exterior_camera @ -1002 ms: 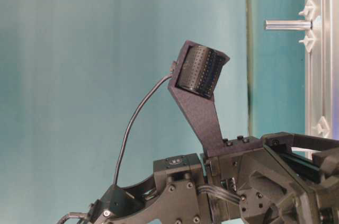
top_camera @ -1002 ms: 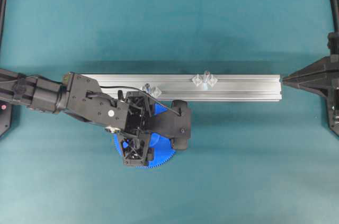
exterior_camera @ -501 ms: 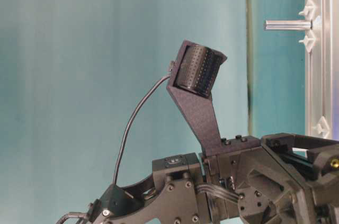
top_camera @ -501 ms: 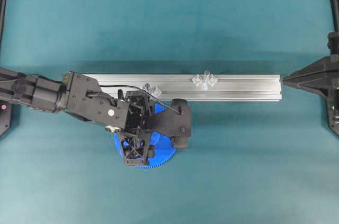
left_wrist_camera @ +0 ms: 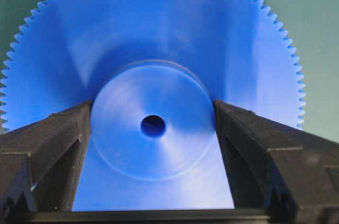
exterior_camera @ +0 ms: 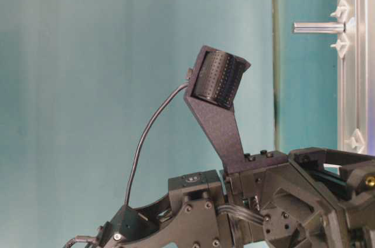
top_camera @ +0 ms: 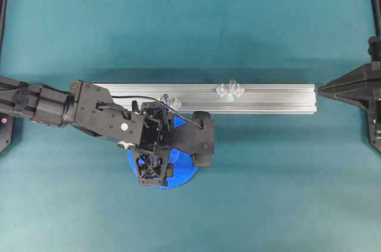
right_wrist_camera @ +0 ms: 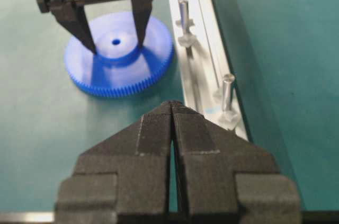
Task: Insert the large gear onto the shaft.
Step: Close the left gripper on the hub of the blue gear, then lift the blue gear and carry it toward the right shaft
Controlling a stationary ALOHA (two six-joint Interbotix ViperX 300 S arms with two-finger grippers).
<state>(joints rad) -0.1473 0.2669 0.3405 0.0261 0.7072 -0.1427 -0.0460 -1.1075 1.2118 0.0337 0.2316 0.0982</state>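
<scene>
Tabletop [top_camera: 268, 37] carries a long rail [top_camera: 280, 98] across the frame's middle; the gear [left_wrist_camera: 159, 49] lies flat below it, left of centre. The left jaws [left_wrist_camera: 153, 123] touch both sides of its hub; the right jaws [right_wrist_camera: 173, 123] are closed, empty. Off-centre squeezing could tilt the gear, missing the shaft [top_camera: 232, 86]. Since earlier, barely anything moved.

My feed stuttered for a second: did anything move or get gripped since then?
Almost nothing changed. The left gripper sank a touch over the gear, its fingers either side of the hub. Gear, shaft, rail and the shut right gripper stayed put.
</scene>
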